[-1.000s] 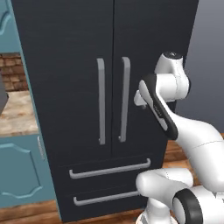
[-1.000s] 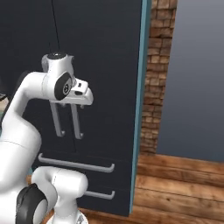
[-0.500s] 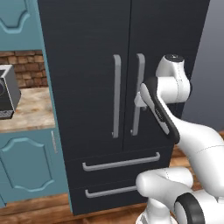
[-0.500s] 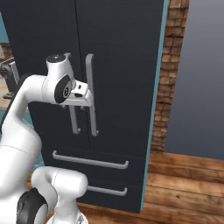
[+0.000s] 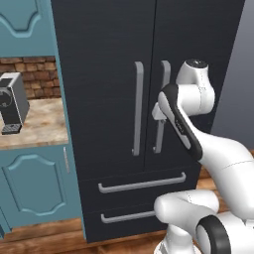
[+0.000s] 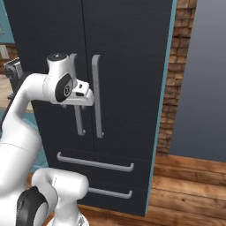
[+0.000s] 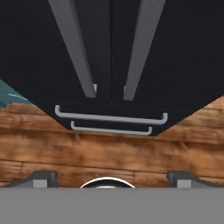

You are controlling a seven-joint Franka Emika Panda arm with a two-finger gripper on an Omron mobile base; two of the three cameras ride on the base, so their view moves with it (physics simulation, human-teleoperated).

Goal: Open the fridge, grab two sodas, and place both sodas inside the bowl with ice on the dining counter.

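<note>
**Arm in front of the closed fridge, pincer spread wide**

I have the fridge (image 5: 124, 99) straight ahead, both tall black doors shut. Its two grey bar handles (image 5: 138, 109) hang side by side at the centre seam, and the two bottom drawers (image 5: 141, 184) with their horizontal grey handles sit closed below. My gripper (image 7: 111, 177) is held just in front of the doors at handle height, looking down along them; its two dark fingertips (image 7: 43, 178) stand far apart with nothing between them. To the left of the fridge I see teal cabinets (image 5: 34, 183) and a stone top carrying a coffee machine (image 5: 12, 101). A brick wall (image 6: 176, 75) borders the fridge's right side, above a wooden floor (image 6: 190, 185).
</note>
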